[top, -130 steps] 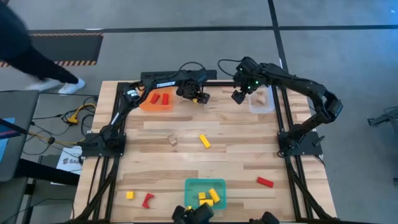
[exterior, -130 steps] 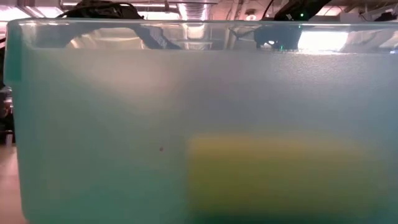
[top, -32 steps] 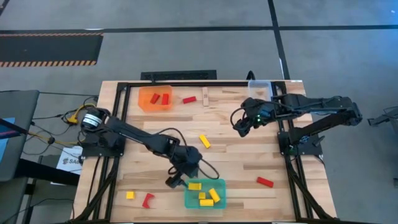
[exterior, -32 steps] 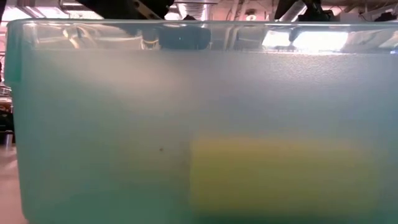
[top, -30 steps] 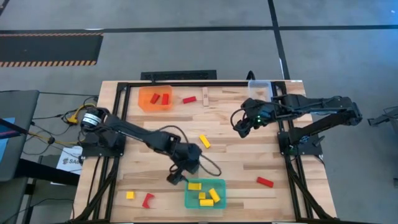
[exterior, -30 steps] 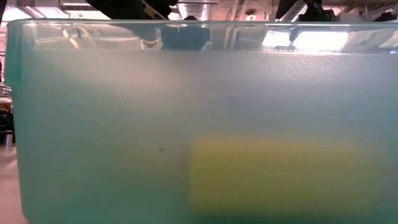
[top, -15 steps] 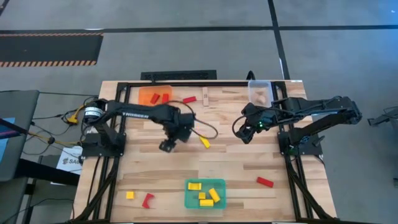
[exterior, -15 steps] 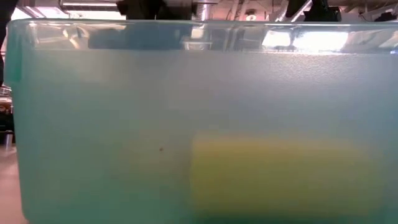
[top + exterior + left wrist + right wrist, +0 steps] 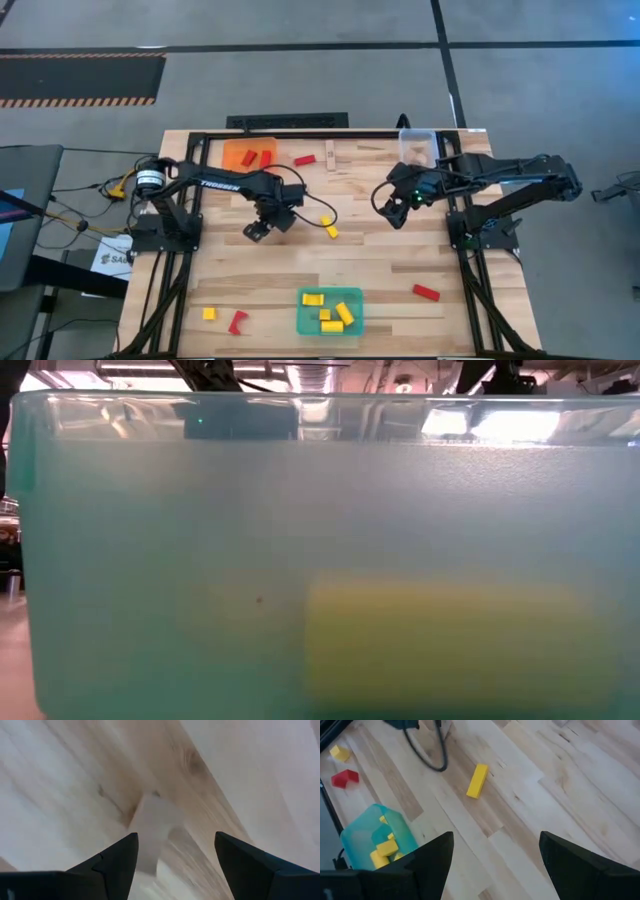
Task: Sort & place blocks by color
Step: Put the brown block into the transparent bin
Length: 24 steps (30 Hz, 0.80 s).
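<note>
A pale wood block lies flat on the table's middle. My left gripper hovers over it, open and pointing down, its fingers standing apart from the block. In the high view the gripper hides this block. To the right, a yellow block lies on the table. My right gripper waits open above the table's right half, holding nothing. The teal tray at the near edge holds several yellow blocks.
At the far edge stand an orange tray with red blocks and a clear tray with a wood block. Loose between them are a red block and a wood block. Near the front lie red blocks and a yellow one.
My left gripper has swung from near the table's far edge toward the near edge and a little left. It is low over the table's middle and has tipped to point straight down. A yellow block has been added to the teal tray; the other blocks have kept their places.
</note>
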Motion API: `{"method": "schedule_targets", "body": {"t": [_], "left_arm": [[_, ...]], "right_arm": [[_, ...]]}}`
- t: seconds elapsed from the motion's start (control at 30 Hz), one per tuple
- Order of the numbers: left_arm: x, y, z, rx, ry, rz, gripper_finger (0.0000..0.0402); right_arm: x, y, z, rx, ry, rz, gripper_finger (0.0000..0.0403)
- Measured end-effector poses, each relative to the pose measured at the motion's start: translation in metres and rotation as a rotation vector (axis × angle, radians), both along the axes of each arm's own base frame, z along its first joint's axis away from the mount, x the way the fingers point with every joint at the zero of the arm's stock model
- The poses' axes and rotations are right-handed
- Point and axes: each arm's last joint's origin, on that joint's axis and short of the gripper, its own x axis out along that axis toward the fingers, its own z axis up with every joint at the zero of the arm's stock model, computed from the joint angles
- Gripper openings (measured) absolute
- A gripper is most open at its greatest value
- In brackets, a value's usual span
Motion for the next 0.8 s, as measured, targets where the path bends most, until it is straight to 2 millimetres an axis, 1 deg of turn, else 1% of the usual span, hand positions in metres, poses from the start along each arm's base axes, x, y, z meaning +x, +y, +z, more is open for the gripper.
{"method": "schedule_targets", "body": {"t": [0.17,0.33,0.47,0.7,0.8], "left_arm": [[0.010,-0.008,-0.001,0.050,-0.100,-0.068,0.0250],[0.011,-0.010,-0.003,0.076,-0.099,-0.159,0.0250],[0.011,-0.009,-0.007,0.066,-0.116,-0.172,0.0250],[0.004,-0.013,-0.025,0.038,-0.135,-0.161,0.0250],[0.005,-0.012,-0.025,0.046,-0.151,-0.143,0.0242]], "right_arm": [[0.000,-0.007,0.000,-0.012,0.003,-0.009,0.0315],[0.000,-0.014,0.000,0.009,0.006,-0.009,0.0315],[0.000,-0.016,0.000,0.013,0.008,0.004,0.0315],[0.000,-0.017,0.000,0.009,0.008,0.005,0.0315],[0.000,-0.017,0.000,0.009,0.008,0.004,0.0315]]}}
